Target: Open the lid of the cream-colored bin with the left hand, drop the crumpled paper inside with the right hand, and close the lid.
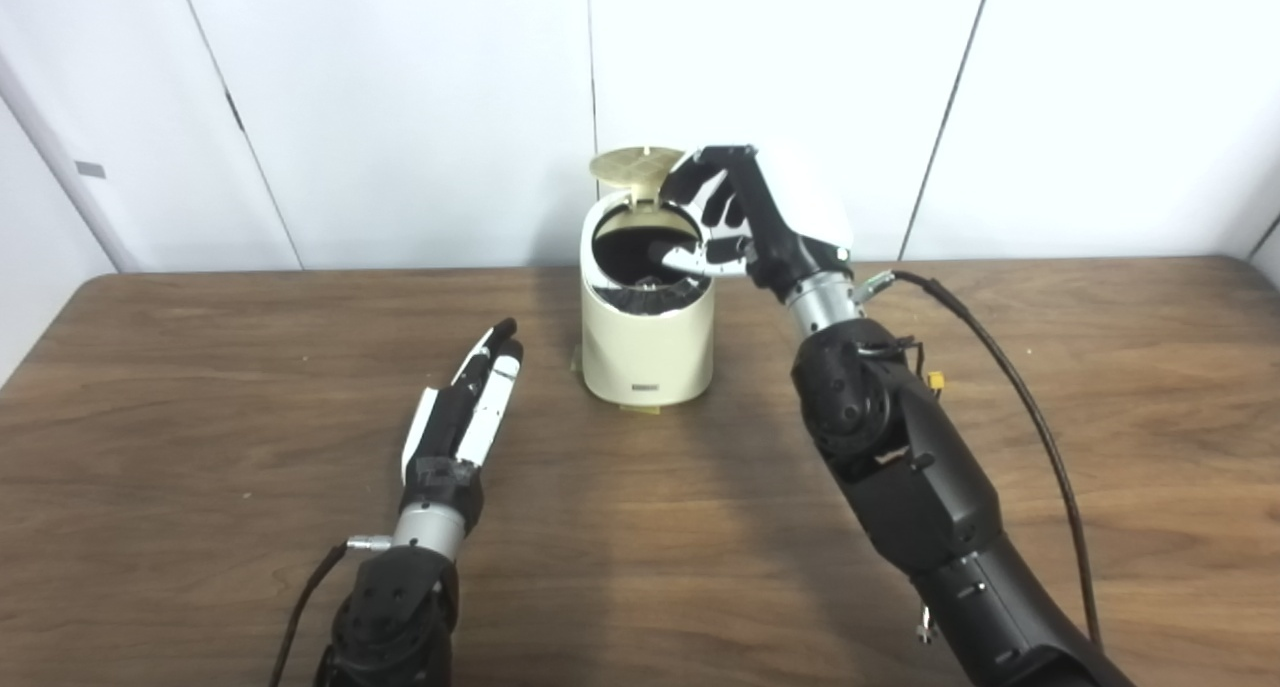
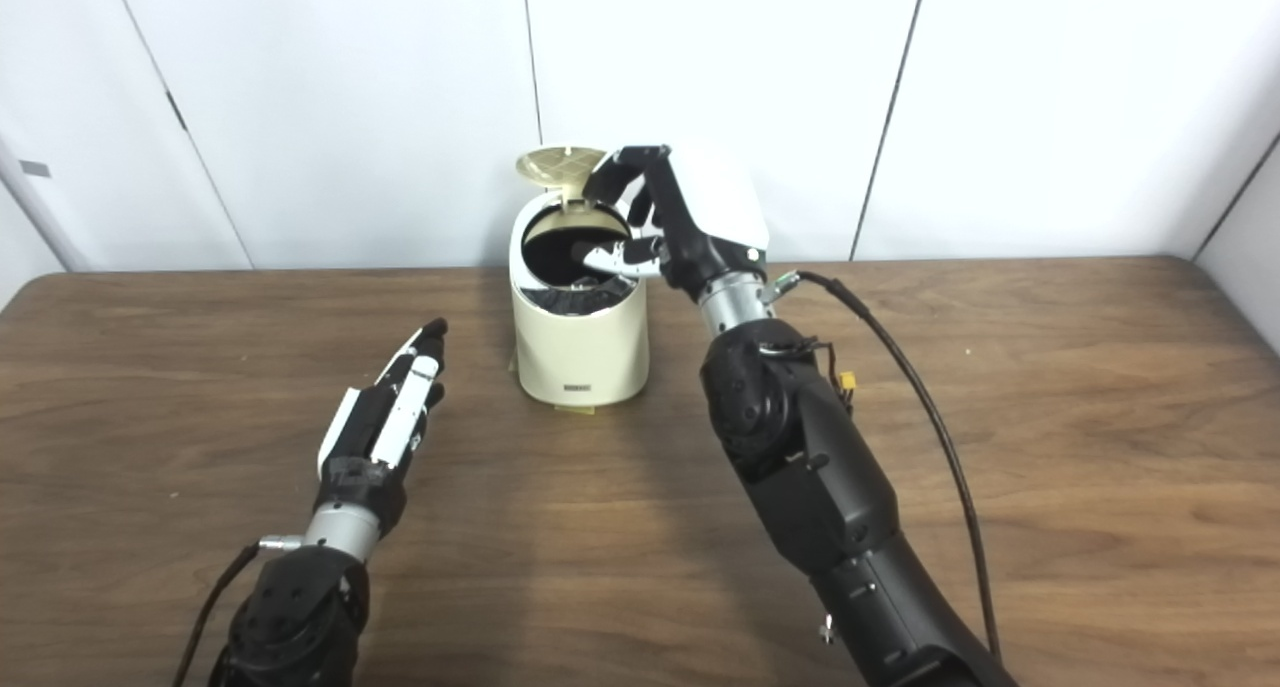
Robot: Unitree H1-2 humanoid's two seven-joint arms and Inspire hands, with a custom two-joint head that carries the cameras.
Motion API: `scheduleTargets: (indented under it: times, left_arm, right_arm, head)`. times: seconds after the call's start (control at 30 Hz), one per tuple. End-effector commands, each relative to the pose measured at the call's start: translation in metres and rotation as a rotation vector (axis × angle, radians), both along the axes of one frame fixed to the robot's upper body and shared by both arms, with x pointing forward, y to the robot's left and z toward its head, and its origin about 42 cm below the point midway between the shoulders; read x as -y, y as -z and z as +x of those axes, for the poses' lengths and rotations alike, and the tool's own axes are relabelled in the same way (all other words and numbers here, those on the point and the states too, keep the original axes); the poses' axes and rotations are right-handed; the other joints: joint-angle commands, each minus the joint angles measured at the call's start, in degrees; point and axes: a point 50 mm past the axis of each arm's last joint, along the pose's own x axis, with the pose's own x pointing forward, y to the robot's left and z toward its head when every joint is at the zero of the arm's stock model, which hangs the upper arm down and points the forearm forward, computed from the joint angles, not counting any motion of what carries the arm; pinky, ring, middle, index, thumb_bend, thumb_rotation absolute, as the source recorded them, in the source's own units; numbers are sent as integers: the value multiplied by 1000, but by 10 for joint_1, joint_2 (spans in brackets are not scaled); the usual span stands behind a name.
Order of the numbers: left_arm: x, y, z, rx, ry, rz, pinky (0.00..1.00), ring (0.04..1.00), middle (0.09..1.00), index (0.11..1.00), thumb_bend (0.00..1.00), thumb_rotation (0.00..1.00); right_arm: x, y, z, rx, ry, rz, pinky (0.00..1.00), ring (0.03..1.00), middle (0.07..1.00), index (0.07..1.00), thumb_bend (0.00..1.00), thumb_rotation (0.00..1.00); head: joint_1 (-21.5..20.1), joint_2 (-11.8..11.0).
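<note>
Wooden table [image 1: 200, 367], white panelled wall [image 1: 400, 97]. Cream bin [image 1: 648, 352], lid [image 1: 634, 166] raised; right hand [image 1: 745, 217] above opening, fingers curled; left hand [image 1: 470, 412] flat, empty, near-left.

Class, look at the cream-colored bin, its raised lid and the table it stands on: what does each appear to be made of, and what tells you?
Bin: probably plastic, smooth matte cream shell with rounded, seamless walls.
Lid: likely the same plastic, slightly yellower, with moulded ribs on its underside.
Table: wood or wood-look laminate, brown grain streaks, low sheen; which one cannot be told.
</note>
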Motion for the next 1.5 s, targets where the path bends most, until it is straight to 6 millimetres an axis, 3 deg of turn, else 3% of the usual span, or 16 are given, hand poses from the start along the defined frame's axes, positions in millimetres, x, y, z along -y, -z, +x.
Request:
scheduleTargets:
  times: [0.0, 0.37, 0.5, 0.73, 0.87, 1.03, 1.07, 1.13, 1.2, 1.3, 1.37, 1.47]
  left_arm:
    - [4, -17, 10, 89, 10, -6, 1000, 1000, 990, 989, 461, 778]
    - [1, -15, 12, 86, 8, -1, 1000, 1000, 989, 991, 466, 784]
    - [-3, -16, 13, 96, 0, 0, 1000, 1000, 977, 984, 480, 783]
    - [-14, -21, 18, 117, -4, 14, 1000, 995, 971, 999, 437, 817]
    - [-21, -25, 20, 123, -6, 3, 1000, 993, 973, 999, 420, 802]
    - [-27, -27, 21, 123, -13, 17, 1000, 989, 969, 998, 439, 795]
    - [-28, -27, 21, 124, -15, 19, 1000, 989, 970, 998, 440, 793]
    - [-30, -26, 21, 126, -19, 26, 1000, 986, 967, 994, 437, 791]
    - [-30, -27, 22, 128, -22, 29, 1000, 982, 964, 992, 445, 789]
    - [-31, -28, 22, 130, -20, 28, 1000, 985, 966, 995, 454, 789]
    - [-32, -29, 22, 132, -20, 29, 999, 985, 967, 997, 457, 793]
    - [-33, -31, 23, 138, -18, 35, 995, 981, 966, 999, 446, 791]
  right_arm:
    - [2, -27, -3, 119, -25, 43, 318, 399, 533, 479, 496, 0]
    - [33, -36, -21, 186, 2, 78, 311, 398, 519, 488, 497, 0]
    - [47, -32, -31, 170, 50, 80, 428, 397, 507, 494, 502, 0]
    - [78, -6, -50, 86, 136, 219, 391, 401, 500, 489, 502, 0]
    - [101, 11, -63, -48, 204, 370, 367, 437, 510, 483, 503, 0]
    - [123, 26, -72, -233, 136, 628, 475, 443, 503, 507, 518, 0]
    - [128, 31, -74, -277, 90, 684, 514, 529, 576, 502, 514, 70]
    - [134, 40, -79, -343, -2, 737, 664, 733, 762, 733, 610, 395]
    - [137, 47, -83, -375, -53, 731, 771, 850, 869, 850, 653, 640]
    - [140, 57, -90, -439, -145, 751, 936, 966, 971, 963, 685, 886]
    - [140, 63, -94, -460, -178, 765, 987, 993, 994, 993, 676, 977]
    - [139, 75, -98, -466, -171, 768, 999, 1000, 1000, 1000, 702, 998]
  head:
    - [-2, -1]
    - [-7, -6]
    - [-11, -8]
    - [-24, -7]
    - [-33, -6]
    - [-40, -4]
    - [-39, -4]
    - [-40, -3]
    - [-40, -3]
    - [-39, -2]
    - [-39, -1]
    - [-41, 0]
